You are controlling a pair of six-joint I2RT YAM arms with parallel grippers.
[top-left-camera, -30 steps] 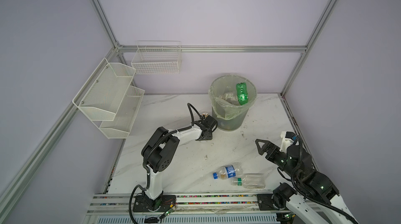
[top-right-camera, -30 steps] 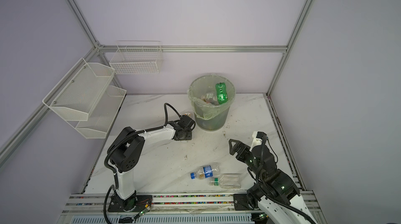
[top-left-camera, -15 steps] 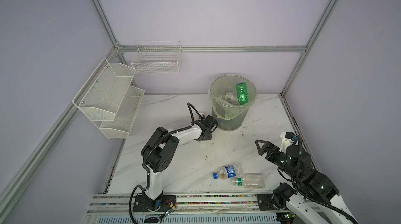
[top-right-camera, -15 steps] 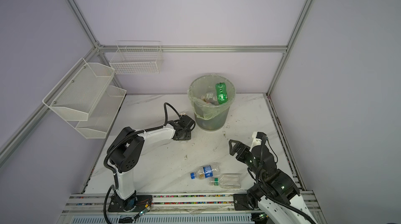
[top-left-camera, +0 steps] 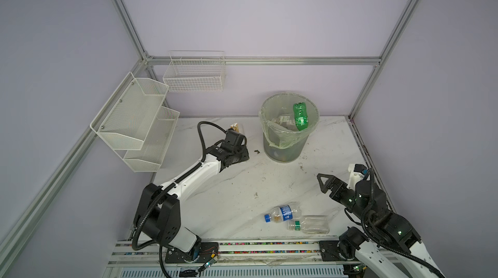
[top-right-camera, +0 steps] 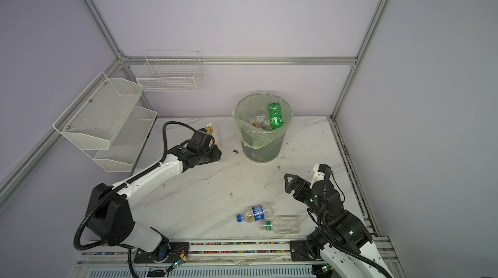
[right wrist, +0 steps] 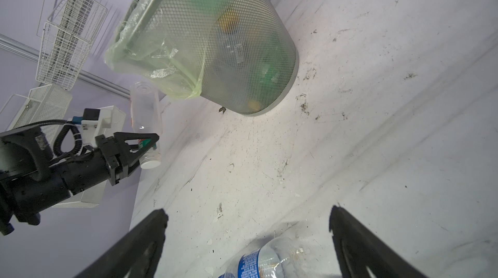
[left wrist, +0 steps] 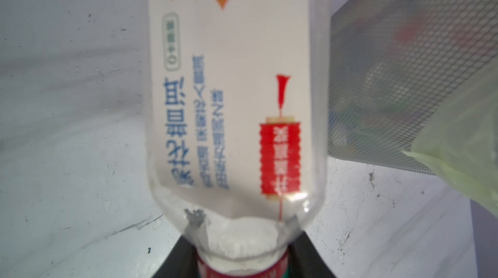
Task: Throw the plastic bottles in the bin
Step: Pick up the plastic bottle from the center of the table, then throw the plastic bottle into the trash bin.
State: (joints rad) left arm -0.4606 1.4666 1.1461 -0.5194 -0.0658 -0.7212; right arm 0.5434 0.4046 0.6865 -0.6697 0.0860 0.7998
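Note:
My left gripper [top-left-camera: 244, 153] [top-right-camera: 217, 155] [left wrist: 242, 266] is shut on the neck of a clear plastic bottle [left wrist: 231, 101] [right wrist: 145, 112] with a white label showing sunflower petals and a red lantern. That bottle [top-left-camera: 237, 128] is held up off the table just left of the bin [top-left-camera: 289, 142] [top-right-camera: 262, 146] [right wrist: 229, 47], a grey mesh bucket lined with a pale green bag. Inside it lie a green bottle [top-left-camera: 300, 113] and other bottles. Near the front edge lie a blue-labelled bottle [top-left-camera: 283, 212] [right wrist: 258, 260] and a green-labelled clear bottle [top-left-camera: 310, 225]. My right gripper [top-left-camera: 323, 182] [right wrist: 248, 214] stands open above the blue-labelled bottle, holding nothing.
White wire baskets [top-left-camera: 194, 74] [top-left-camera: 134, 117] hang on the back and left walls. A small dark scrap [top-left-camera: 256, 151] lies between the left gripper and the bin. The marble table [top-left-camera: 242, 182] is scuffed, and metal frame posts bound it.
The left jaws have closed onto the bottle's neck beside the bin. The right arm and the two front bottles have not moved.

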